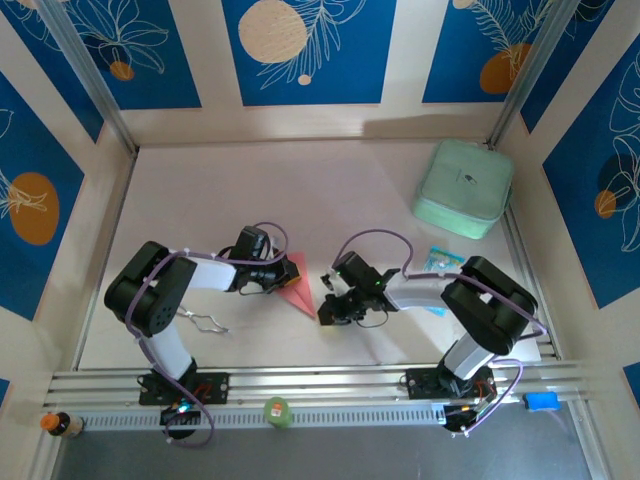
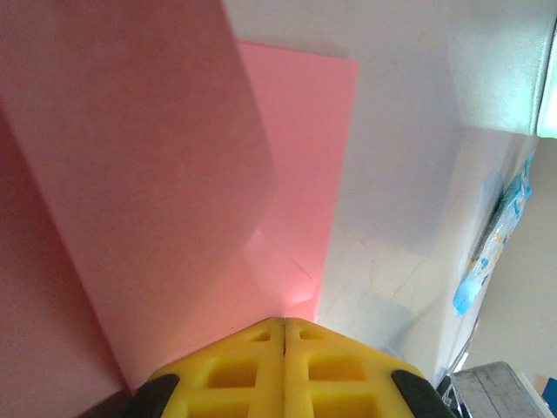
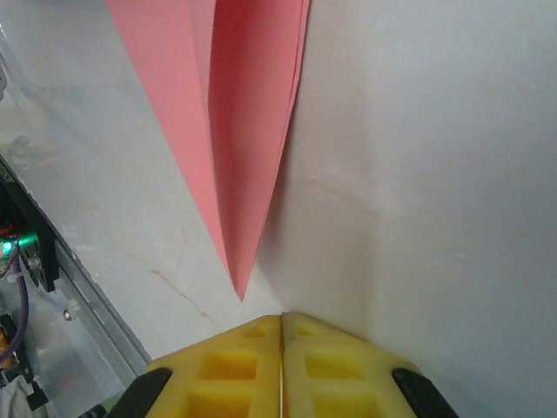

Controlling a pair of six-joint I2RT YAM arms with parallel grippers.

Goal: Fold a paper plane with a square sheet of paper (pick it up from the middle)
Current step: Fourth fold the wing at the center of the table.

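We see the paper plane (image 1: pixel 298 287) lying flat on the worktop (image 1: pixel 200 200), near its front edge and between the two arms. From above, its long axis runs from far to near, leaning a little to the right. The broad tail lies at the far end and the sharp nose points toward the near edge, on the right arm's side. The left tool (image 2: pixel 285 348) is clenched, its yellow pads meeting along a closed seam with no paper showing between them. It sits at the plane's left edge, and in its own camera the pink folded layers spread out ahead of and beneath it. We cannot tell whether it presses on the paper. The right tool (image 3: pixel 281 348) is clenched too and grasps nothing. In its camera the nose tapers straight toward the tool and stops just short of the pads, with bare worktop between. The mint-green case (image 1: pixel 463 188) sits well apart at the far right, and the blue-and-white packet (image 1: pixel 440 262) lies nearer, beside the right arm.
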